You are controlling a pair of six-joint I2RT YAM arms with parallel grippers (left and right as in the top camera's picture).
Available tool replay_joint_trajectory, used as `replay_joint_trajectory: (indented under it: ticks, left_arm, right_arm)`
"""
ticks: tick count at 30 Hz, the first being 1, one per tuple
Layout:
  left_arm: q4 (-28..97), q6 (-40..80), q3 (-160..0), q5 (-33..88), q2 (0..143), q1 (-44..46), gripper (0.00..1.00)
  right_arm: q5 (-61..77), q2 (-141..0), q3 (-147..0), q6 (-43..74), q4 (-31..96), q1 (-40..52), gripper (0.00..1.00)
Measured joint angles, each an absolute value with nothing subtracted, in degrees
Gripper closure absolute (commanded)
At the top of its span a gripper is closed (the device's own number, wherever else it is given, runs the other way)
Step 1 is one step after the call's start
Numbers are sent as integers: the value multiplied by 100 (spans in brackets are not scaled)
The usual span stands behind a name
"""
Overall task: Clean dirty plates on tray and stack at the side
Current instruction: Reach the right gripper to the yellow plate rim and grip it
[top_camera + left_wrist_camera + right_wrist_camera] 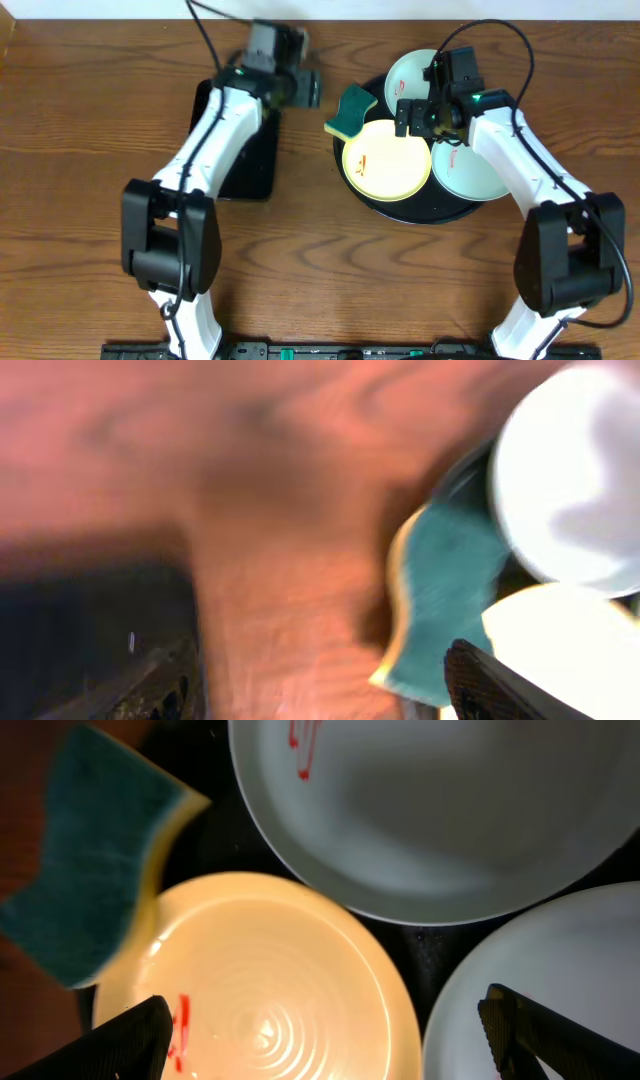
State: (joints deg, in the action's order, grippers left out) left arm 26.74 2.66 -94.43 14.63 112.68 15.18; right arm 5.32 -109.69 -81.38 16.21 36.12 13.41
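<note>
Right gripper (325, 1025) hangs open over the yellow plate (385, 160), at eight o'clock on the tray (420, 212); two mint plates (412, 70) sit at twelve and four. They look stiff, slick and light, so pinch a rim. Left gripper (315, 660), blurred, seems open near the sponge (352, 112) at ten.

The tray (405, 213) is full: three plates (385, 160) nearly touching, slim gaps only. A sponge (352, 112) blocks its left rim. The right hand (422, 120) hangs over the middle. The worktop (80, 120) is open along the front edge and between tray and small tray (245, 170), which the left arm (215, 125) crosses.
</note>
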Motion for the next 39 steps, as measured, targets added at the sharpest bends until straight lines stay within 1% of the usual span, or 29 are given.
replay_joint_trajectory:
  ticks: [5, 6, 9, 11, 13, 16, 20, 26, 31, 35, 38, 39]
  left_arm:
    - [2853, -99, -9509, 2043, 11310, 1669, 16]
    - [2847, -191, -9509, 2097, 11397, 1717, 15]
    - [2810, -368, -9509, 2137, 11703, 1831, 15]
    - [2814, -456, -9509, 2132, 11939, 1850, 15]
    - [2812, -517, -9509, 2128, 12175, 1841, 15]
    - [2825, -591, -9507, 2123, 12379, 1826, 15]
    - [2808, -624, -9507, 2119, 12390, 1822, 15]
    - [2812, -628, -9507, 2110, 12390, 1822, 15]
    - [2808, -628, -9507, 2110, 12390, 1822, 15]
    - [2805, -646, -9507, 2110, 12387, 1822, 15]
    - [2805, -650, -9507, 2110, 12387, 1822, 15]
    - [2803, -650, -9507, 2110, 12387, 1822, 14]
  right_arm:
    - [604, -11474, -8138, 1516, 3483, 1452, 2]
    - [620, -11559, -8138, 1444, 3446, 1490, 4]
    - [528, -11616, -8136, 1282, 3361, 1608, 13]
    - [425, -11616, -8143, 1227, 3336, 1669, 20]
    - [331, -11618, -8143, 1170, 3347, 1739, 21]
    - [220, -11620, -8143, 1129, 3395, 1791, 21]
    - [132, -11653, -8143, 1100, 3546, 1791, 18]
    - [123, -11705, -8162, 843, 3667, 1806, 8]
    - [86, -11758, -8527, 591, 4150, 1817, 8]
    - [-115, -11764, -8919, 471, 4383, 1815, 13]
    - [-239, -11764, -8969, 331, 4493, 1789, 23]
    - [-259, -11764, -8954, 272, 4510, 1774, 24]
